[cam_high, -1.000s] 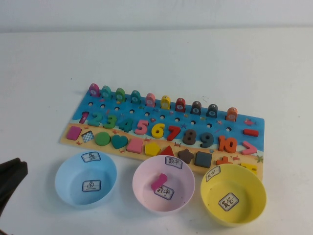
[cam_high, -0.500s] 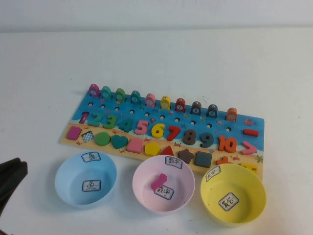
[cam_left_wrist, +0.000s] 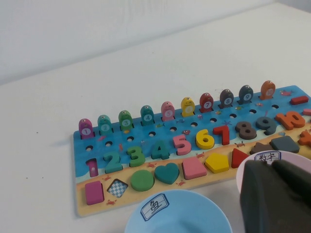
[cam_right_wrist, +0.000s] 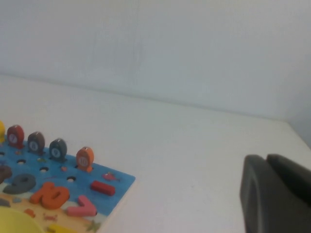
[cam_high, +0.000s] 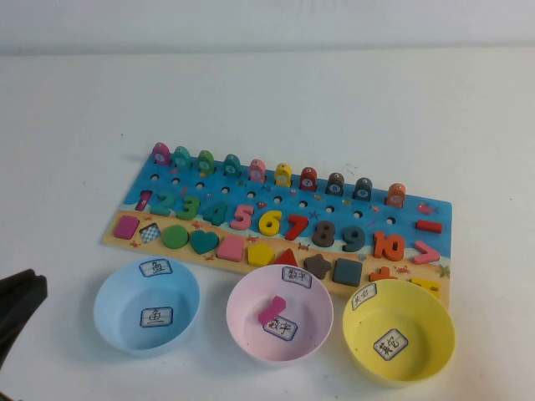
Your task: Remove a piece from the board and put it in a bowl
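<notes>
The piece (cam_high: pixel 272 310) lies in the pink bowl (cam_high: pixel 242 324) — middle of three bowls near the board (cam_high: pixel 435 210). The left claw (cam_left_wrist: pixel 274 196), closed and holding nothing, sits at the near left of the surface (cam_high: pixel 334 109); the right claw (cam_right_wrist: pixel 274 196) is off to the right — grip state unclear.

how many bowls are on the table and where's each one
3, in a row in front of the board: light blue bowl on the robot's left, pink bowl in the middle holding the piece, yellow bowl on the right. None seems hidden.
</notes>
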